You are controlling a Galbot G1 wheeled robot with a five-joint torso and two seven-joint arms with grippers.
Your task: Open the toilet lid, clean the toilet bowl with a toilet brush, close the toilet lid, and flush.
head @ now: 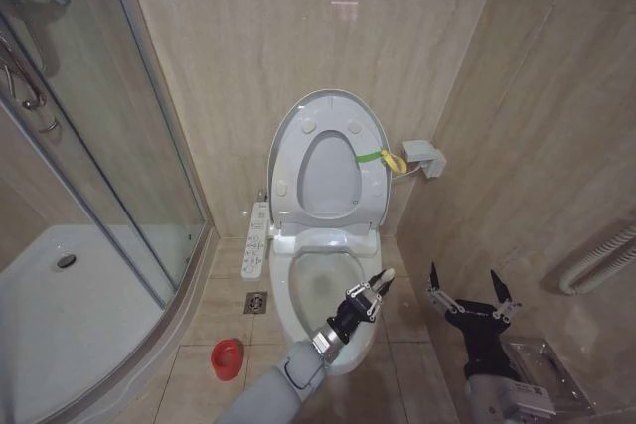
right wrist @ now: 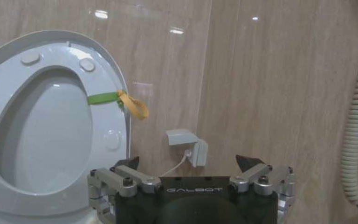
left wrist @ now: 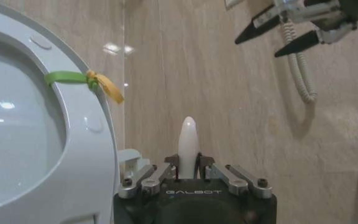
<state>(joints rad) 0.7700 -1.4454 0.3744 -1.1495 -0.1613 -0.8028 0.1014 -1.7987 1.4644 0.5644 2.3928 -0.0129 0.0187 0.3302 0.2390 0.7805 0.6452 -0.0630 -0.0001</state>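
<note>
The toilet lid (head: 294, 146) stands raised against the back wall, a yellow-green strap (head: 381, 158) tied at its right edge; the lid (left wrist: 73, 154) and its strap (right wrist: 107, 98) also appear in the wrist views. Below it the toilet bowl (head: 316, 280) lies uncovered. My left gripper (head: 364, 300) hovers over the bowl's right rim, shut on the toilet brush's white handle, whose rounded tip (head: 387, 273) (left wrist: 188, 135) sticks out past the fingers. The brush head is hidden. My right gripper (head: 467, 285) (right wrist: 188, 162) hangs open to the right of the toilet, holding nothing.
A red holder cup (head: 227, 357) sits on the floor left of the toilet, near a floor drain (head: 255, 302). A control panel (head: 256, 240) flanks the bowl. The glass shower enclosure (head: 99, 146) fills the left; a coiled hose (head: 596, 263) hangs on the right wall.
</note>
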